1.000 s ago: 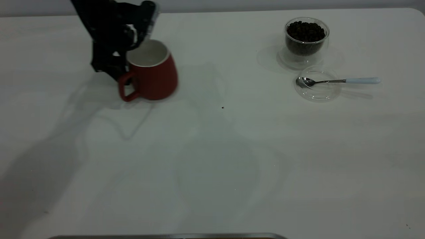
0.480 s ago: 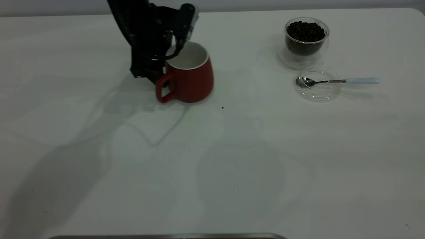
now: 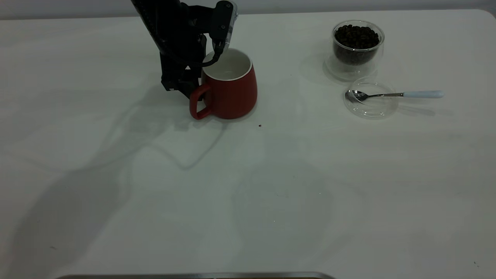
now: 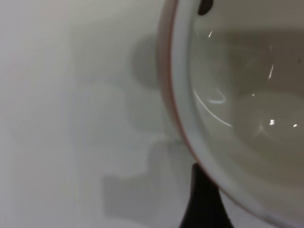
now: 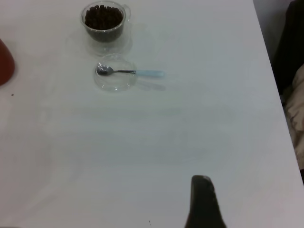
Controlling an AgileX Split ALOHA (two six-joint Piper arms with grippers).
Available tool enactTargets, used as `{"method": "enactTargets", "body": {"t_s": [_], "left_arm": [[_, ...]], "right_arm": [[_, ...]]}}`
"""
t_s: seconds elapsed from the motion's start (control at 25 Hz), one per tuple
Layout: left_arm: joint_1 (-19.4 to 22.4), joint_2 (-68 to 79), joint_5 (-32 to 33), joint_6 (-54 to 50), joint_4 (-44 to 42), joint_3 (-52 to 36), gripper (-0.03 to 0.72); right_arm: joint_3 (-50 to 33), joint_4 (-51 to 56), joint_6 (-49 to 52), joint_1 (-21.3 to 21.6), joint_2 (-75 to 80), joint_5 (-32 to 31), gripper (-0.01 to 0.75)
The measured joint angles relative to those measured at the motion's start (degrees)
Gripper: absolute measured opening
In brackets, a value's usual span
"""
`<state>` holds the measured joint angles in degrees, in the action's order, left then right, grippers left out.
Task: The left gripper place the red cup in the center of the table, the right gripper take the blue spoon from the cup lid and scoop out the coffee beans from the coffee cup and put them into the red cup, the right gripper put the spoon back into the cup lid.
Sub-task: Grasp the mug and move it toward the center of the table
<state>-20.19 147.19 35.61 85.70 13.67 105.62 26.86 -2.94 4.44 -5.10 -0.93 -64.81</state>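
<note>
The red cup (image 3: 231,93) stands on the white table (image 3: 248,186) left of its middle, handle toward the camera. My left gripper (image 3: 199,71) is open at the cup's rim beside the handle. The left wrist view shows the white rim (image 4: 183,118) with one black finger (image 4: 203,202) outside it. The coffee cup (image 3: 357,48) holding coffee beans (image 3: 356,35) stands at the far right. In front of it the blue spoon (image 3: 403,94) rests with its bowl in the cup lid (image 3: 371,104). My right gripper (image 5: 202,199) hovers well away from them, toward the table's right side.
A small dark speck (image 3: 259,125) lies just right of the red cup. A grey metal edge (image 3: 193,276) runs along the near side of the table. Dark and pale objects (image 5: 292,95) sit beyond the table's right edge.
My left gripper has moved the red cup to the right, toward the table's middle, most of the way in the first half second. Coffee cup, lid and spoon have not moved.
</note>
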Motion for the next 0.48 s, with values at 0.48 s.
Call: {"method": "enactTargets", "body": {"t_s": [0.48], "left_arm": [[0.88,-3.11,12.06,-12.39,-11.55,0.0,0.587]], "right_arm": [[0.0,0.0,0.0,0.0,0.0,0.0,0.548]]}}
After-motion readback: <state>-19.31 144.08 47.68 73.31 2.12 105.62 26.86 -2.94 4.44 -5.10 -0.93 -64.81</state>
